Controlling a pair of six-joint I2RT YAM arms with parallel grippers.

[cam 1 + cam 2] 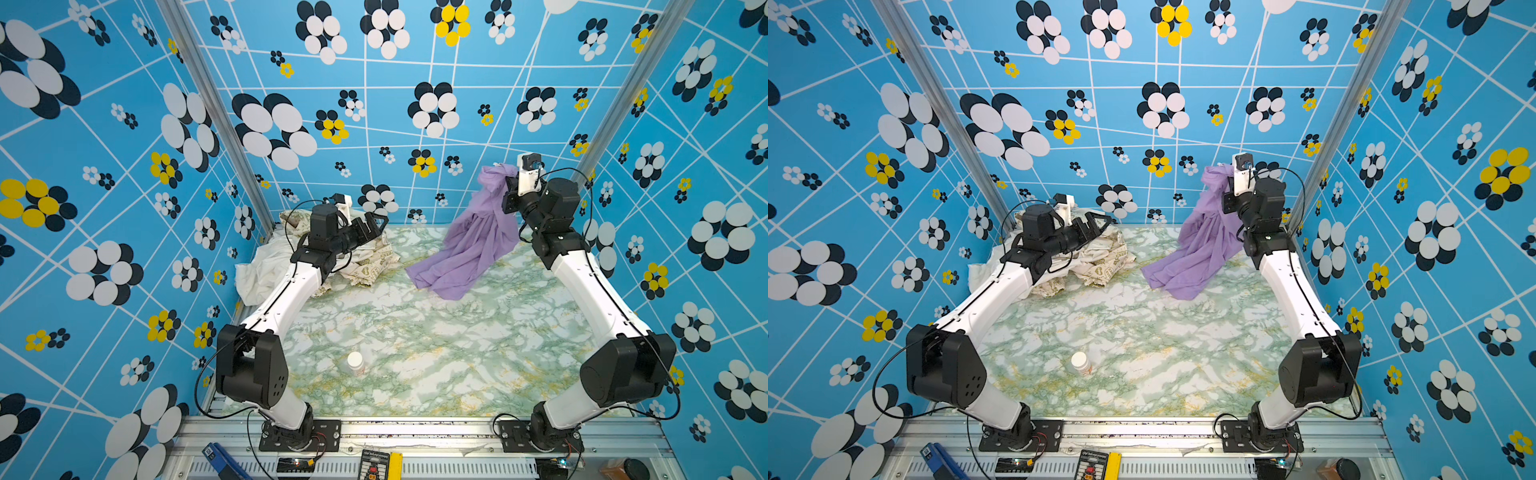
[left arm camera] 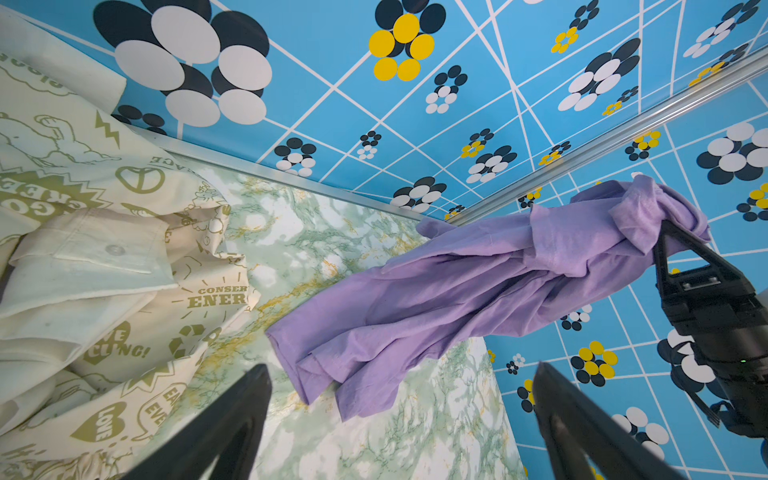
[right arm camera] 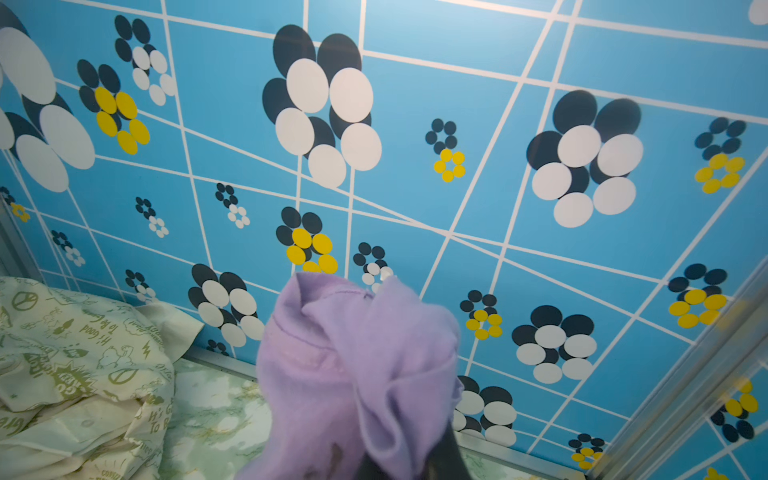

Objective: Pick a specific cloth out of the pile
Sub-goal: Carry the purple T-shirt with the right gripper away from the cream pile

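Note:
The lilac cloth [image 1: 469, 245] [image 1: 1200, 245] hangs from my right gripper [image 1: 508, 187] [image 1: 1227, 187], which is raised at the back right and shut on its bunched top end. The cloth's lower end rests on the marble table, apart from the pile. In the right wrist view the cloth [image 3: 353, 361] covers most of the gripper [image 3: 407, 465]. The pile lies at the back left: a white cloth [image 1: 262, 270] [image 1: 984, 274] and a cream cloth with olive print [image 1: 370, 266] [image 1: 1104, 257] [image 2: 104, 270] [image 3: 83, 365]. My left gripper [image 1: 372, 226] [image 1: 1096, 224] [image 2: 403, 370] hovers over the pile, open and holding nothing, facing the cloth [image 2: 457, 291].
A small white bottle [image 1: 355, 363] [image 1: 1080, 363] lies on the marble table [image 1: 457, 353] near the front middle. Blue patterned walls enclose the back and both sides. Tools lie along the metal rail [image 1: 415, 428] at the front.

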